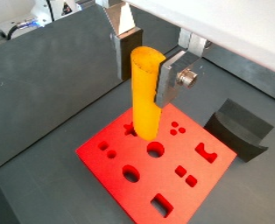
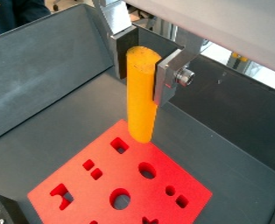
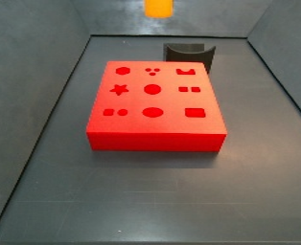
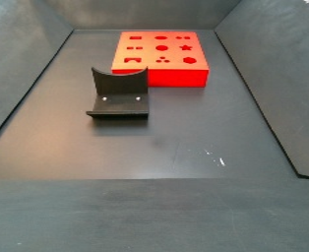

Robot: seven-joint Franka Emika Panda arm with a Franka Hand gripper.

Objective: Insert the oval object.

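Note:
My gripper is shut on the oval object, a smooth orange-yellow peg, gripped near its top and hanging upright; both wrist views show it. The gripper also shows in a wrist view. Below lies the red block with several shaped holes, also seen in a wrist view and in both side views. The peg's lower end shows at the top edge of a side view, well above the block. An oval hole lies in the block's front row.
The dark fixture stands on the floor just behind the block; it also shows in a side view and in a wrist view. Grey walls ring the dark floor.

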